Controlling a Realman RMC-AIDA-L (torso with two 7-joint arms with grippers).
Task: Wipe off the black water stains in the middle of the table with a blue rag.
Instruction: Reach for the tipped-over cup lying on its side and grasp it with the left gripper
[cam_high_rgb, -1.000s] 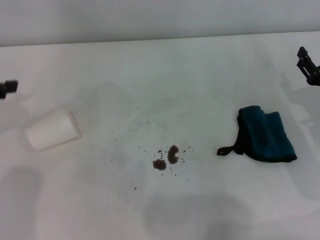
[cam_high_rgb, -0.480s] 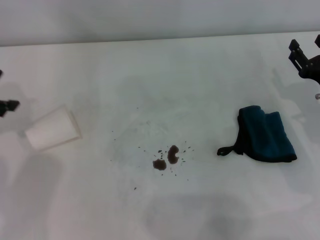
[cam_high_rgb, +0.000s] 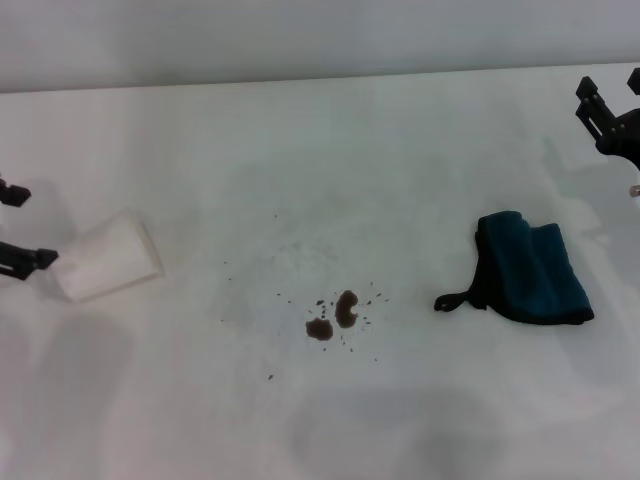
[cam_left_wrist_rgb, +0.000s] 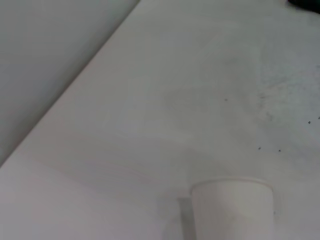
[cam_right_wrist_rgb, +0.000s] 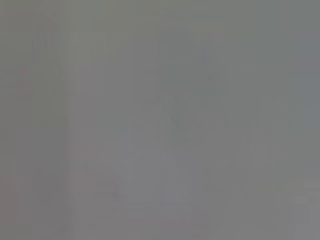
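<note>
Head view first: left gripper (cam_high_rgb: 20, 225) has come in from the worktop's left edge over the last second and now sits just beside the tipped white paper cup (cam_high_rgb: 106, 260), jaws spread, one tip above the other with a clear gap. Right gripper (cam_high_rgb: 612, 108) has edged into sight at the far right corner, above and behind the blue rag (cam_high_rgb: 532, 268); two prongs show apart there, so its jaws look spread, with nothing between them. Neither arm touches the rag, which lies crumpled well to the right of the black water stains (cam_high_rgb: 335, 314), its black loop tag pointing toward them. The stains sit untouched mid-worktop (cam_high_rgb: 400, 150), two blobs ringed by specks. In my judgement the wipe has not begun; the right arm is the nearer one for the pickup, and its path down to the cloth looks free. The cup is well left of the stains and should not hinder a sweep.

Left wrist view: the paper cup (cam_left_wrist_rgb: 232, 207) fills the near edge, with a few dark specks (cam_left_wrist_rgb: 260, 148) on the bare worktop beyond.

Right wrist view: a featureless grey field; nothing can be told from it
</note>
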